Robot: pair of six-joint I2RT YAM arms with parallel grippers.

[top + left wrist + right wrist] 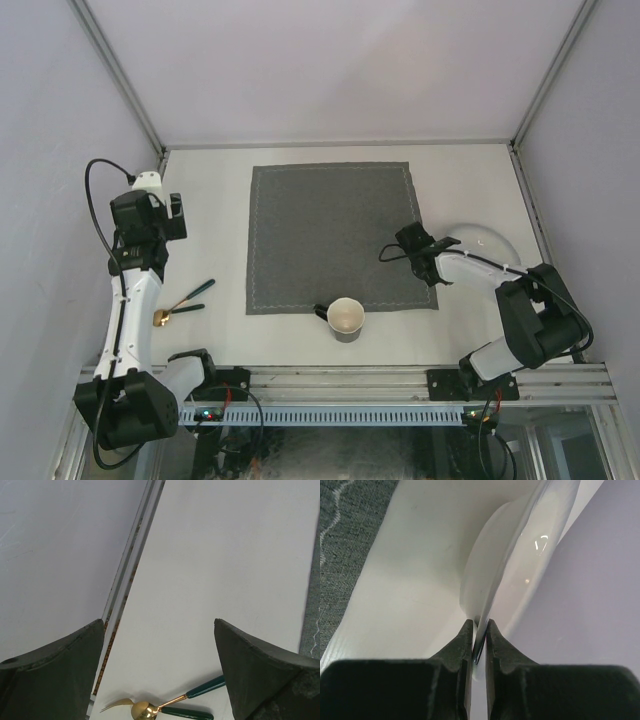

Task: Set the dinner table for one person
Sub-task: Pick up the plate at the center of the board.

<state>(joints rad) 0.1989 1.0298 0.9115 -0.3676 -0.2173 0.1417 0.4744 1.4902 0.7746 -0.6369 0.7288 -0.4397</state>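
A white plate [487, 238] lies at the right of the dinner table [470, 185], tilted up at its near rim. My right gripper [449, 243] is shut on that rim; in the right wrist view the fingers [465, 640] pinch the thin edge of the plate [530, 555]. My left gripper [172, 215] hangs open and empty over the table's left side. Below it lie a gold spoon [142, 711] and a gold fork [117, 703], both green-handled and crossing. A dark cup [346, 318] with a pale inside stands at the front edge of the grey mat [335, 235].
The spoon [163, 317] and fork [203, 287] lie left of the mat, near the left arm. An aluminium rail [131, 575] runs along the table's left edge, with grey walls on three sides. The mat's stitched corner [345, 545] is just left of the plate.
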